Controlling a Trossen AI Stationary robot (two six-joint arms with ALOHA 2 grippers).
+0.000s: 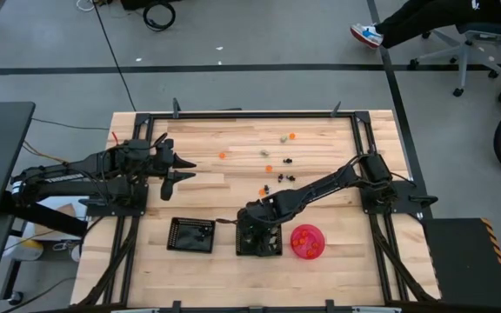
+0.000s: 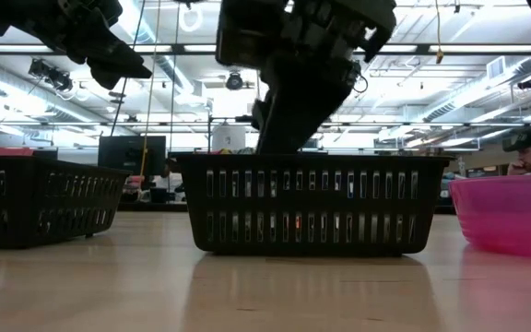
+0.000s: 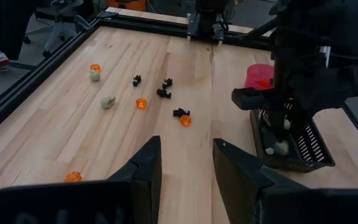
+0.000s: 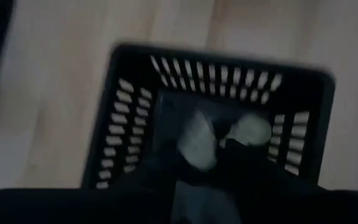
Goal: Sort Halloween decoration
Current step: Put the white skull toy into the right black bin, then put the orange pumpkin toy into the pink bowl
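Pale trinkets (image 4: 253, 130) in mesh tray (image 4: 129, 118), under right hand (image 1: 259, 233).

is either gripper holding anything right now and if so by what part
The left gripper is open and holds nothing, above bare table. The right gripper is over the middle mesh tray; whether it holds a trinket cannot be told.

No text, label, brand, number or sign can be read in any view, whether on the table, the trays, the bowl, the arms or in the room behind.
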